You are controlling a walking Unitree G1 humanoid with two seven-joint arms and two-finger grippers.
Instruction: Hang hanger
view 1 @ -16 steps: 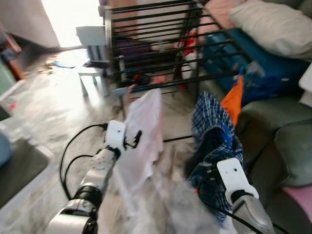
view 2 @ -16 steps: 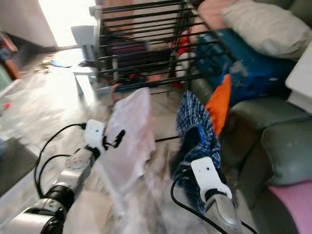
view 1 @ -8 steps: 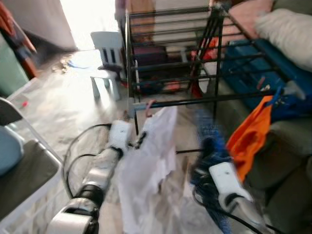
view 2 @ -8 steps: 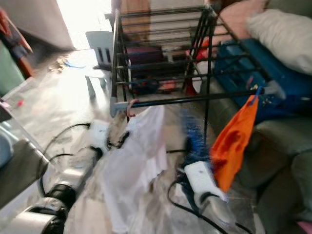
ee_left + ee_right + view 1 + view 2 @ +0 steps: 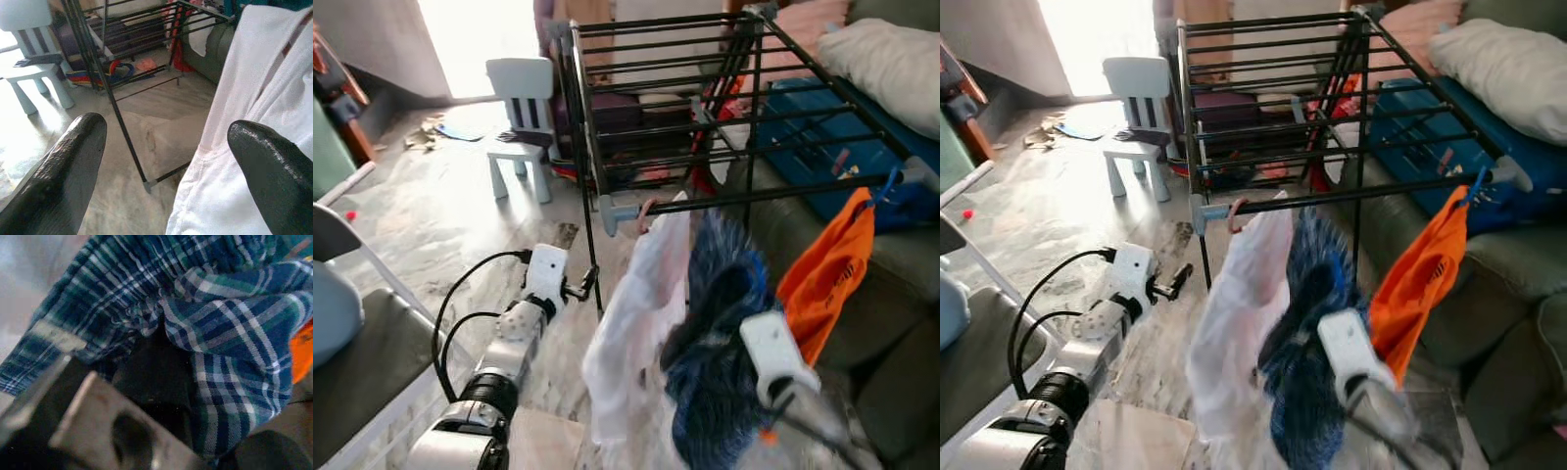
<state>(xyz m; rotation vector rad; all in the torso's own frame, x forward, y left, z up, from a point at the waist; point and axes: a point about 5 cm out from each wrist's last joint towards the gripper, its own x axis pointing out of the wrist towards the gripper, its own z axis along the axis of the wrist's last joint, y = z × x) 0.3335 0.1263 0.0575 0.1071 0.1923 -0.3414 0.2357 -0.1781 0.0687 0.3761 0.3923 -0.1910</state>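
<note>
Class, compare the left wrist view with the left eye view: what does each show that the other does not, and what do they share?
Left wrist view adds: a close look at the open left end effector, and the foot of the drying rack on the floor. Left eye view adds: an orange garment hanging from the rack's front rail, a blue plaid garment, a pillow. Shared: the white garment, the drying rack, the white chair.

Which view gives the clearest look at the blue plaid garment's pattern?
The right wrist view: the blue plaid garment shows sharp check lines close up. In both eye views it is a blurred blue mass by the white garment; the left wrist view frames white cloth.
</note>
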